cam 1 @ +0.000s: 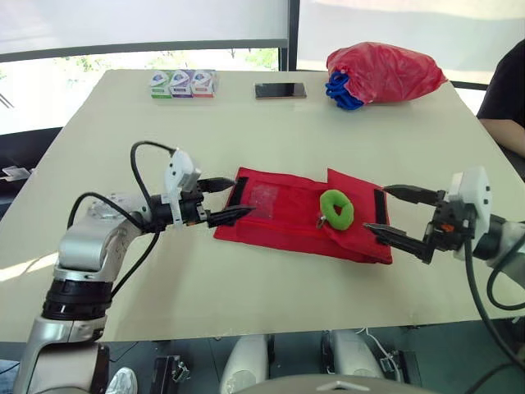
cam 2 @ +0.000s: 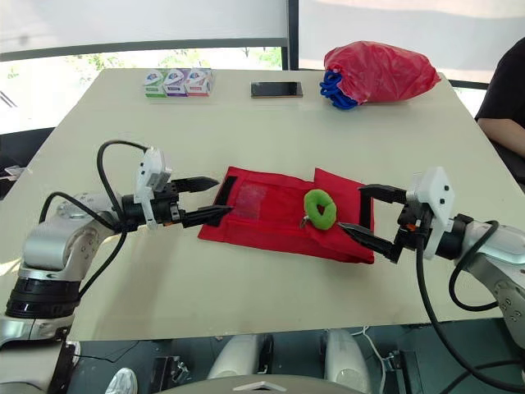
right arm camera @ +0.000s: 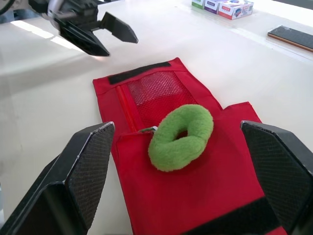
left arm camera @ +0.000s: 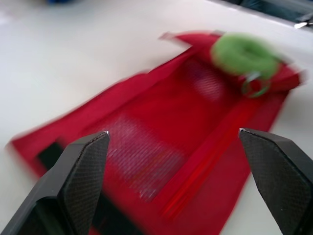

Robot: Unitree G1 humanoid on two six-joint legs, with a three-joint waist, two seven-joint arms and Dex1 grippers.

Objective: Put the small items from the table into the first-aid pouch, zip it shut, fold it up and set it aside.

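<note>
The red pouch (cam 1: pixel 279 223) lies flat & open in the middle of the counter (cam 1: pixel 246 131), w/ a fuzzy green ring (cam 1: pixel 336 210) sitting on top, near the zip. The left end effector (cam 1: pixel 242 198) is at the pouch's left end, right by the black strip (right arm camera: pixel 139 71), w/ its two fingers spread apart & holding nothing. The right end effector (cam 1: pixel 376 208) is at the pouch's right end, fingers spread wide too, nothing in them. Three little boxes (cam 1: pixel 183 83), a phone (cam 1: pixel 280 90) & a red bag (cam 1: pixel 385 72) sit far off at the back of the counter. I think the robot is getting ready for the fold step, since one end effector waits at each end. I can't tell if the zip is shut all the way, or if the boxes are meant to go in first. Next, I think one end effector needs to pinch an edge of the pouch & lift it over, while the other holds the cloth down so it won't slide.
</note>
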